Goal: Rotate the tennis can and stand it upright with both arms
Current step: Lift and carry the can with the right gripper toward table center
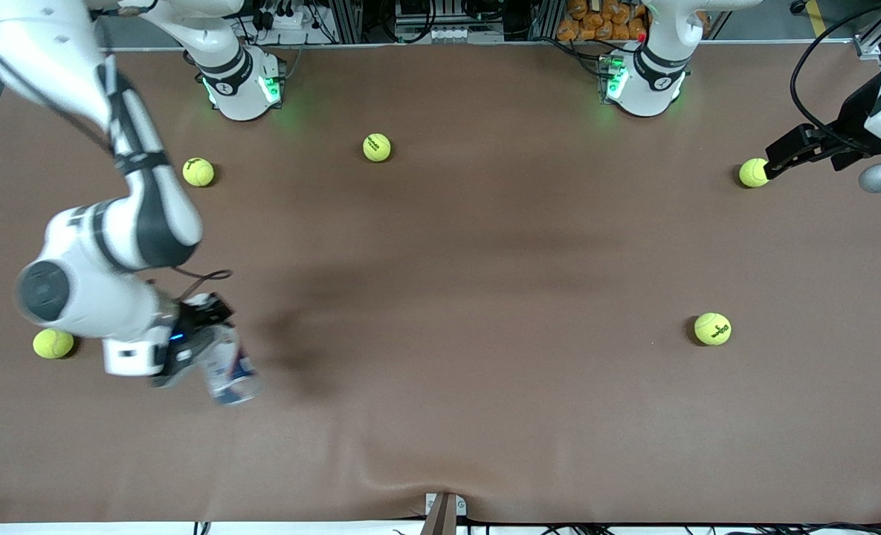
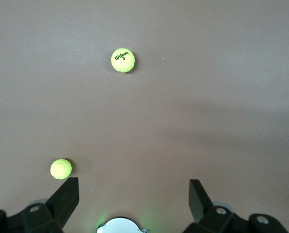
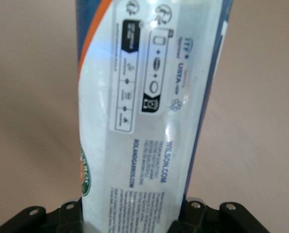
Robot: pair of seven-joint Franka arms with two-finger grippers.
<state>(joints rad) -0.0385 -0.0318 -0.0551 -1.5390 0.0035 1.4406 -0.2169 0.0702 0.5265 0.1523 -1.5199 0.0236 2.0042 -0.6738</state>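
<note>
The tennis can (image 1: 230, 370) has a white and dark blue label with an orange stripe. It hangs tilted in my right gripper (image 1: 202, 349), a little above the table at the right arm's end. In the right wrist view the can (image 3: 144, 97) fills the middle and runs away from the gripper (image 3: 135, 213), whose jaws are shut on its sides. My left gripper (image 1: 771, 167) is open and empty, up in the air at the left arm's end, over the table beside a tennis ball (image 1: 754, 172). In the left wrist view the left gripper (image 2: 132, 194) shows spread jaws with nothing between them.
Tennis balls lie loose on the brown table: one (image 1: 53, 343) beside the right arm's wrist, one (image 1: 198, 172) and one (image 1: 377, 147) near the right arm's base, one (image 1: 712, 328) toward the left arm's end, one alone on the open table. The left wrist view shows two balls (image 2: 122, 60) (image 2: 61, 169).
</note>
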